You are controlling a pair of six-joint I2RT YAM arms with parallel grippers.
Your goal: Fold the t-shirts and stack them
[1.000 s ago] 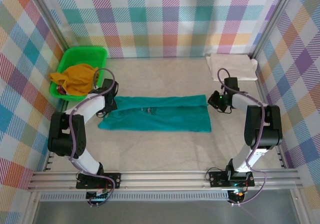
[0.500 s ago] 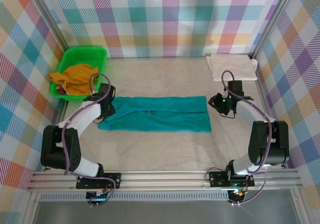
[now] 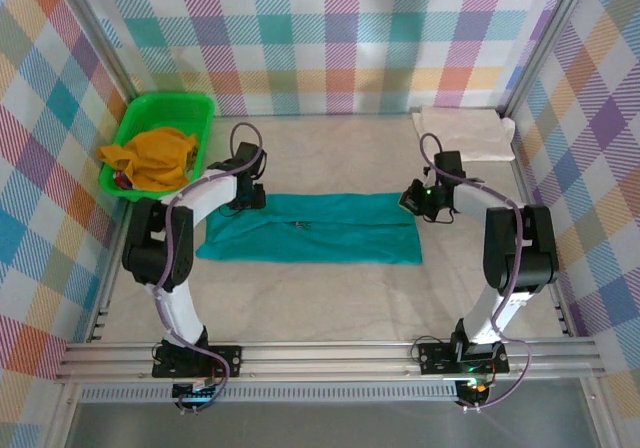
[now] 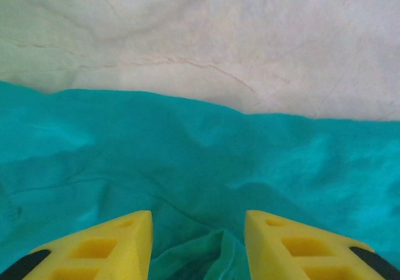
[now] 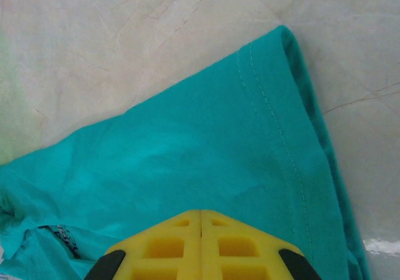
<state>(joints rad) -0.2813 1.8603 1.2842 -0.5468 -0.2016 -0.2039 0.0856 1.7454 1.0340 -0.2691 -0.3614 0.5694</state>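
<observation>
With the teal t-shirt (image 3: 320, 238) lying as a long band right of the green basket (image 3: 165, 98), the left gripper (image 4: 197, 230) is hovering fingers apart over its basket-side far corner while the right gripper (image 5: 200, 220) is pressing its fingers together at the opposite far corner, so the fold is probably waiting on the left pinching first.

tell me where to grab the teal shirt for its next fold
Probably the far-edge corners of its two short ends, pinched from above: the teal t-shirt lies flat as a long band, and the hemmed right corner sits clear.
</observation>
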